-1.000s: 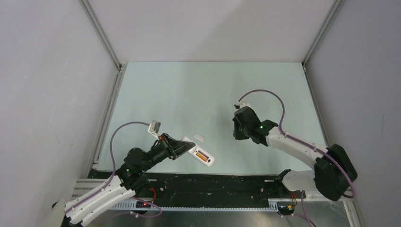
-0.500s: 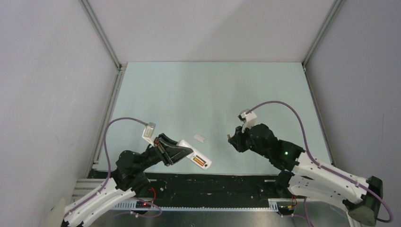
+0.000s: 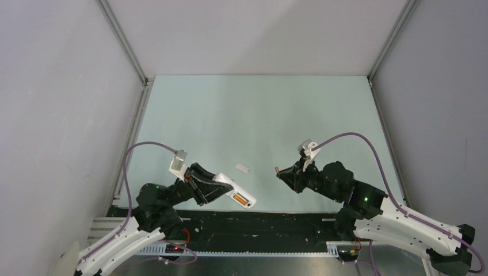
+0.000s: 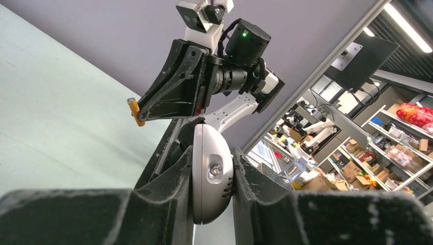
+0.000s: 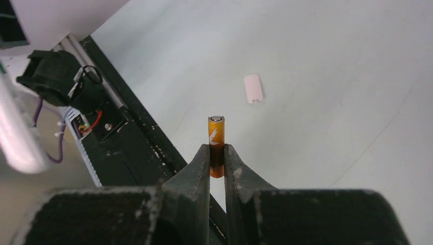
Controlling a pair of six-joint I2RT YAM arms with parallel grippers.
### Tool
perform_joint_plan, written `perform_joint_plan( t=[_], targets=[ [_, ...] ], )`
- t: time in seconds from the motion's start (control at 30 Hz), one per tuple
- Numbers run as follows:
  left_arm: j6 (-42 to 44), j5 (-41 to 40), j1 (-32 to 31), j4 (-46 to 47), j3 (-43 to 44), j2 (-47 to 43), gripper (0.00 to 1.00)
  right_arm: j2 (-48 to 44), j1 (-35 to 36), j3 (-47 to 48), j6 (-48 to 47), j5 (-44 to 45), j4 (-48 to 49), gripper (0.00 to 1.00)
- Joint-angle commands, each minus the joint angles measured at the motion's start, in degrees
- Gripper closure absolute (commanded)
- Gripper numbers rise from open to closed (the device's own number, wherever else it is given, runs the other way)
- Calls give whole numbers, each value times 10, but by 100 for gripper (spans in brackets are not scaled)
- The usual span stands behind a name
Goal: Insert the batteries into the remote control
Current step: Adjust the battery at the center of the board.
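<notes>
My left gripper (image 3: 220,187) is shut on the white remote control (image 3: 235,192), held off the table with its open back up. One orange battery (image 3: 242,200) sits in the recess. In the left wrist view the remote's rounded end (image 4: 212,176) is pinched between the fingers. My right gripper (image 3: 283,174) is shut on the second orange battery (image 3: 277,170), a short way right of the remote. The battery stands upright between the fingertips in the right wrist view (image 5: 216,135). The left wrist view also shows that battery (image 4: 134,111) at the right gripper's tip.
The small white battery cover (image 3: 243,168) lies on the pale green table between the two grippers, also in the right wrist view (image 5: 253,88). The black near rail (image 3: 259,221) runs just below both grippers. Grey walls enclose the table.
My right arm has swung up and toward the near edge, bringing the battery closer to the remote. My left gripper with the remote has shifted slightly up and nearer.
</notes>
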Motion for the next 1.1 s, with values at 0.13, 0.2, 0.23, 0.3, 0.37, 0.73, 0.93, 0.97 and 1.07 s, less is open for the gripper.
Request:
perform_joint_plan(
  t=[0.13,0.2,0.23,0.3,0.37,0.73,0.93,0.97,1.07],
  targets=[
    [16,8,-1,20,25,10,100,-51,8,-4,-97,-118,45,100],
    [14,4,-1,20,24,13,100,-65,17,-7,-133,-130,49,100],
    [13,3,-1,20,24,14,100,-70,24,-7,-140,-136,50,100],
    [12,1,-2,20,24,18,100,-91,36,-9,-161,-152,57,100],
    [10,-3,-1,20,24,22,100,-106,42,-11,-182,-180,69,100],
    [8,-20,-1,20,27,41,100,-159,45,-11,-247,-362,91,100],
    [2,-23,-1,20,24,42,100,-167,46,-11,-249,-412,103,100],
    [2,-22,-1,20,25,42,100,-168,46,-11,-248,-416,106,100],
    [1,-21,-1,21,25,39,100,-167,46,-11,-245,-423,112,100]
  ],
)
